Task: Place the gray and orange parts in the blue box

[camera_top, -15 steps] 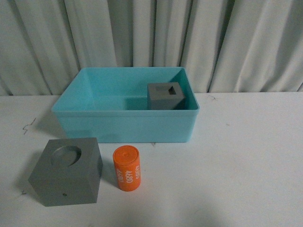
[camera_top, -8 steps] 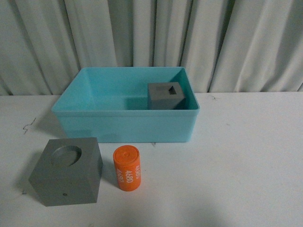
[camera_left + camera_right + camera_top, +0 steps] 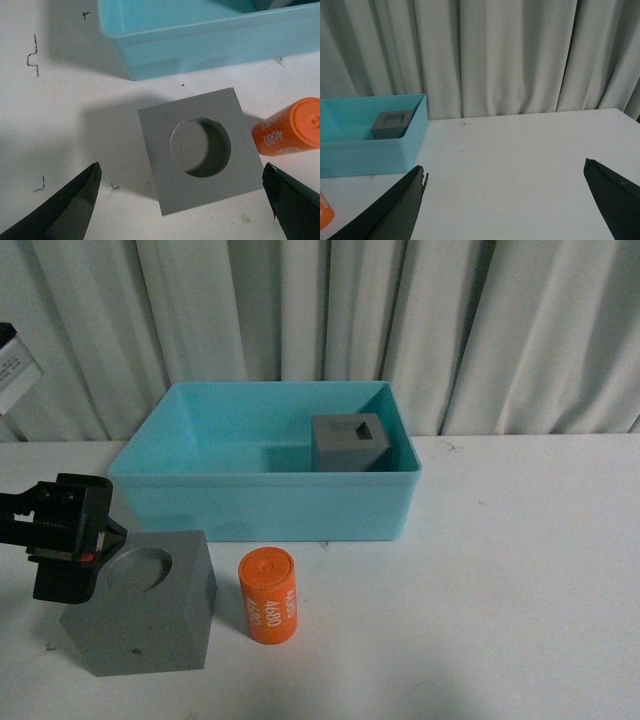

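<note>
Directly beneath the left end effector [image 3: 75,545]: item 1, matte gray cube with a round recess in its top [image 3: 145,620]. It rests flat on the white counter [image 3: 520,580], recess upward. The end effector is spread wide, with one dark finger [image 3: 70,205] off each of two opposite sides of the cube. In the left wrist view both fingers stand clear of it, and nothing is gripped.

Just beside that cube, on the side away from the left end effector and toward the right arm: item 2, small orange cylinder with white digits [image 3: 268,595]. It stands on end, with a narrow gap between it and the cube.

Beyond the left end effector, farther from the robot: item 3, large light turquoise rectangular plastic bin [image 3: 260,505], low-walled and rimmed, sitting on the counter.

Inside the bin, near the wall on the right arm's side: item 4, matte gray cube with a rectangular recess in its top [image 3: 350,443], sitting upright.

Well apart from all parts: right end effector [image 3: 504,200], opened wide over bare counter and holding nothing. From it, the bin lies off toward the left arm's side.

Near the left end effector, on the counter: small dark scratch marks [image 3: 32,57].

Behind the counter: pale pleated curtain [image 3: 300,310].
</note>
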